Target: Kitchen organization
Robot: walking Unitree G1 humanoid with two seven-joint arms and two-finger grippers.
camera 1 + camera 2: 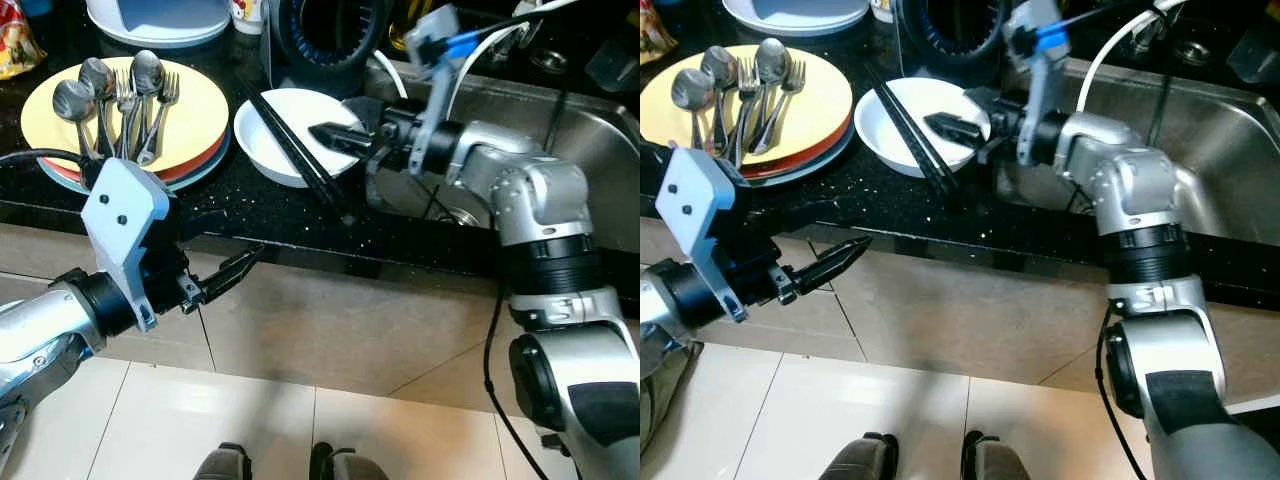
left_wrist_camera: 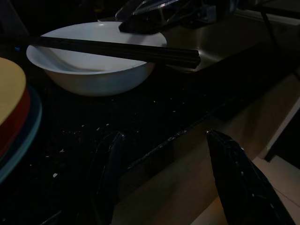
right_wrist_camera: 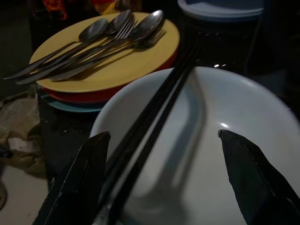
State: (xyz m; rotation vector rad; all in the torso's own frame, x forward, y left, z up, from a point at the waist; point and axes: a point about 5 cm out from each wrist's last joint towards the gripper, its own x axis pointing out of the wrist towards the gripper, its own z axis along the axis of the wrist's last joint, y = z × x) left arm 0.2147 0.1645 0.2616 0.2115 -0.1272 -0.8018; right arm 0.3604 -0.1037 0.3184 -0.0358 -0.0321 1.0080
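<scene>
Black chopsticks [image 1: 295,150], a long pair lying together, rest across the rim of the round white bowl [image 1: 270,150] on the black speckled stone counter [image 1: 250,215]; their near ends stick out past the bowl's front edge over the counter. My right gripper [image 1: 338,135] hovers over the bowl's right side, just beside the chopsticks. In my right wrist view its two black fingers [image 3: 79,183] stand wide apart with the bowl's white hollow between them and the chopsticks running close past one finger. It has hold of nothing.

My left gripper [image 1: 235,268] hangs a little above counter height, at the counter's front edge, pointing toward the bowl. In my left wrist view its fingers [image 2: 234,183] are spread apart and empty.

To the left of the bowl sits a round yellow plate [image 1: 190,105] stacked on a red plate and a pale blue one. On it lie several steel spoons and forks [image 1: 125,100], bunched with their handles toward me. To the right of the bowl is the stainless steel sink [image 1: 590,130], and my right arm reaches across its near corner.
</scene>
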